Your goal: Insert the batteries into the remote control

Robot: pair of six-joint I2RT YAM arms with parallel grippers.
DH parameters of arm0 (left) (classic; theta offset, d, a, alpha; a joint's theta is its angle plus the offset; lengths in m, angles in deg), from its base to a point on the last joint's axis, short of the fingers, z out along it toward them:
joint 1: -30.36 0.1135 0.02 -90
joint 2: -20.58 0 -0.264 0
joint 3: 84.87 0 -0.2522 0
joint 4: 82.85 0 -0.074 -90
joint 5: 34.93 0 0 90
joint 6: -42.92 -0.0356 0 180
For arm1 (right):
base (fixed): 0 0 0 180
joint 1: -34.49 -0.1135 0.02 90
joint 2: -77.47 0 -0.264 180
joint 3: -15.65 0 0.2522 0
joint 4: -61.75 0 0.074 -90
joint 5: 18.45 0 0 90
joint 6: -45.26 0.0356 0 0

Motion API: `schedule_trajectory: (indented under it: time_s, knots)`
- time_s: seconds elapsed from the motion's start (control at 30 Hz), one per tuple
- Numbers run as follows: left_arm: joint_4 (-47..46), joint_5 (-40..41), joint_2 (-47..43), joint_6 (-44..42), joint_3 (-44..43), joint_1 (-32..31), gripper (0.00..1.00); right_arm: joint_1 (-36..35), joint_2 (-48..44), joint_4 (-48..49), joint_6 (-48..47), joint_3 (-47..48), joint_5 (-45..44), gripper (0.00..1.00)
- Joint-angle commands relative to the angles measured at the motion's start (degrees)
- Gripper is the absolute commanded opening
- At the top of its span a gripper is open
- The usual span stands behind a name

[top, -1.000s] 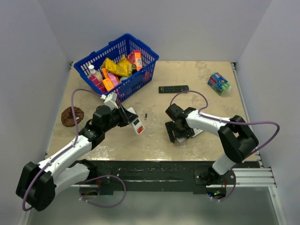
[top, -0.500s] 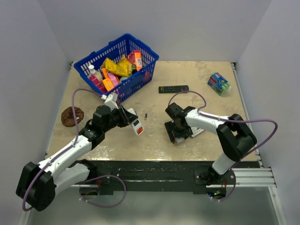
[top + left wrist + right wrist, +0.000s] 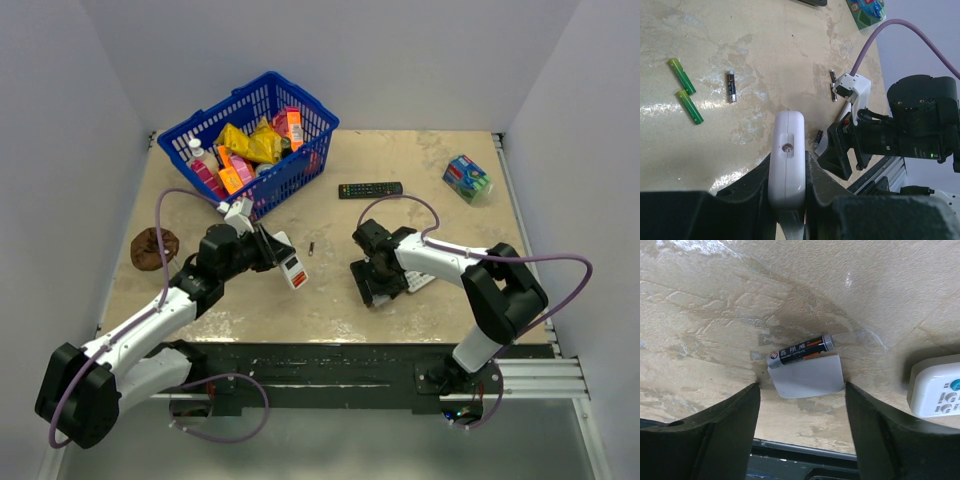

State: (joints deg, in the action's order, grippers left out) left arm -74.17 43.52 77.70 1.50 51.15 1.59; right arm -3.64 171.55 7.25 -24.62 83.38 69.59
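My left gripper (image 3: 283,262) is shut on the small white remote control (image 3: 291,268) with a red panel and holds it above the table. In the left wrist view the remote (image 3: 788,135) stands edge-on between the fingers (image 3: 822,185). Two green batteries (image 3: 682,82) and a black one (image 3: 730,86) lie beyond it. My right gripper (image 3: 378,282) is open and low over the table. In the right wrist view its fingers (image 3: 715,430) straddle a black battery (image 3: 801,351), which lies against a flat white cover piece (image 3: 807,374).
A blue basket (image 3: 300,165) of packets stands at the back left. A long black remote (image 3: 370,189) lies mid-back and a green-blue pack (image 3: 467,178) at back right. A brown lump (image 3: 153,247) is at the left. A white remote with grey buttons (image 3: 935,392) lies beside my right gripper.
My right gripper has shifted slightly over the battery and cover. My left arm with the remote has barely moved.
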Motion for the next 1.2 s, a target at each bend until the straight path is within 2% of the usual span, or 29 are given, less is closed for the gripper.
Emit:
schedule_trajectory:
  time_s: [0.0, 0.1, 0.27, 0.57, 0.73, 1.0, 1.17]
  knots:
    - [-3.1, -1.4, 0.2, -0.7, -2.6, 0.6, 0.0, 0.0, -0.3, 0.0, 0.3, -0.5, -0.9, 0.8]
    - [-3.0, -1.4, 0.1, -0.8, -2.6, 0.6, 0.0, 0.0, 0.5, -0.1, -0.1, 0.0, -2.2, 0.83]
    - [-2.5, -1.4, -0.3, -1.1, -2.6, 0.6, 0.0, 0.1, 1.2, 1.4, -1.4, -0.3, -0.9, 0.81]
    - [-1.7, -0.8, -1.0, -1.6, -2.6, 0.6, 0.0, 0.0, 1.2, 1.6, -2.9, -1.3, 4.1, 0.66]
    - [-2.1, -1.2, -0.7, -1.5, -2.7, 0.7, 0.0, -0.3, 0.4, 1.4, -2.2, -2.4, 6.1, 0.49]
    - [-2.5, -1.5, -0.5, -1.5, -2.4, 0.7, 0.0, -6.3, 1.0, 2.4, 1.1, -3.1, 5.4, 0.48]
    - [-2.2, -1.5, -0.8, -1.5, -2.2, 0.7, 0.0, -9.9, 2.0, 2.8, 3.0, -2.7, 2.0, 0.55]
